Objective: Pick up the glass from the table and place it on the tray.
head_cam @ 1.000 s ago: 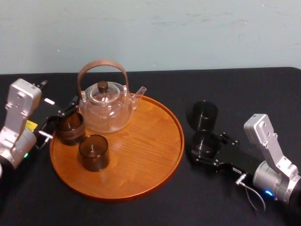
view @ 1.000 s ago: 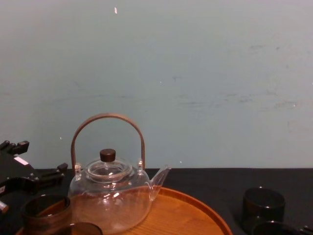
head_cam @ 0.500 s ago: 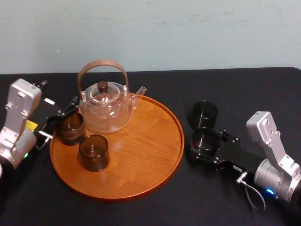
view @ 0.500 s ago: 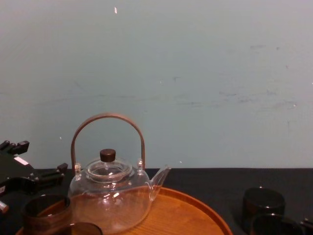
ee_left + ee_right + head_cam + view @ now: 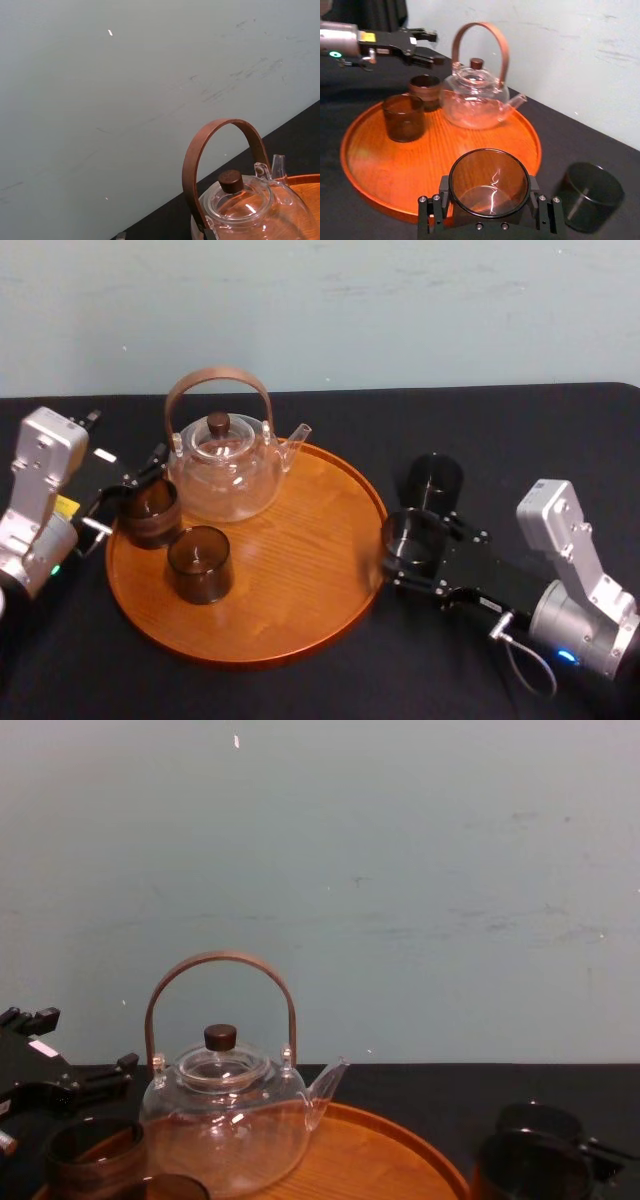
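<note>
black table (image 5: 300,685); right wrist view: right tool (image 5: 489,189) clamping glass (image 5: 489,180) at tray (image 5: 385,170) rim.

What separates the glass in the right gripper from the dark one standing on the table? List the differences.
The held glass is clamped between the right gripper's fingers; the spare glass stands free on the table. The held glass is at the tray's rim; the spare glass sits farther from it. Both are short, round, upright, and neither rests on the tray.
</note>
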